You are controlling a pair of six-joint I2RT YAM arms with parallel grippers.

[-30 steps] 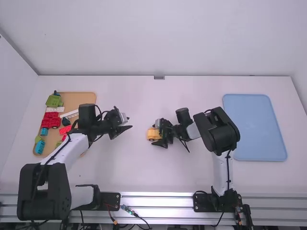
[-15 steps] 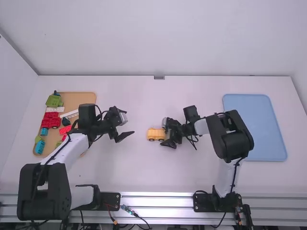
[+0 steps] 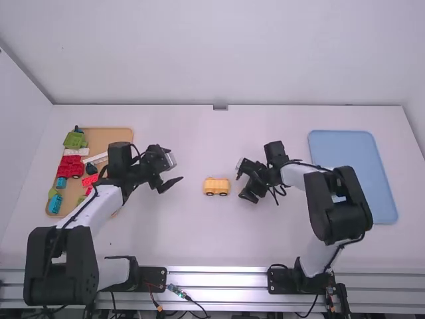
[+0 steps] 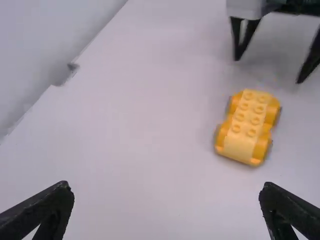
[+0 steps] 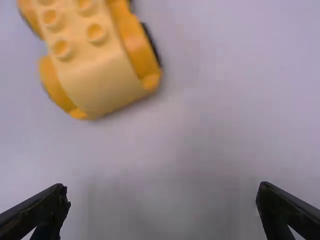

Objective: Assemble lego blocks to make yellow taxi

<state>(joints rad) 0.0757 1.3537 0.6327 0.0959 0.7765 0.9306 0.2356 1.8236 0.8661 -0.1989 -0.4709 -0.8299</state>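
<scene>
"Where's the yellow wheeled base (image 3: pixel 216 187) sitting?"
"Upright, mid-table (image 3: pixel 199 239), long axis running side to side, between grippers."
"Which is lying nearer?"
"Right gripper (image 5: pixel 162 186); base is sitting just beyond its fingertips, toward left gripper (image 4: pixel 166 185). Both are standing spread, holding nothing."

A robotics lab, by its metal rail (image 3: pixel 226 280), exposed wiring (image 3: pixel 177 291) and white walls (image 3: pixel 219 53).

White tbl (image 3: pixel 199 232) holds tan tray (image 3: pixel 109 137), yel. car (image 3: pixel 216 186) & blue tray (image 3: pixel 352 156).
</scene>
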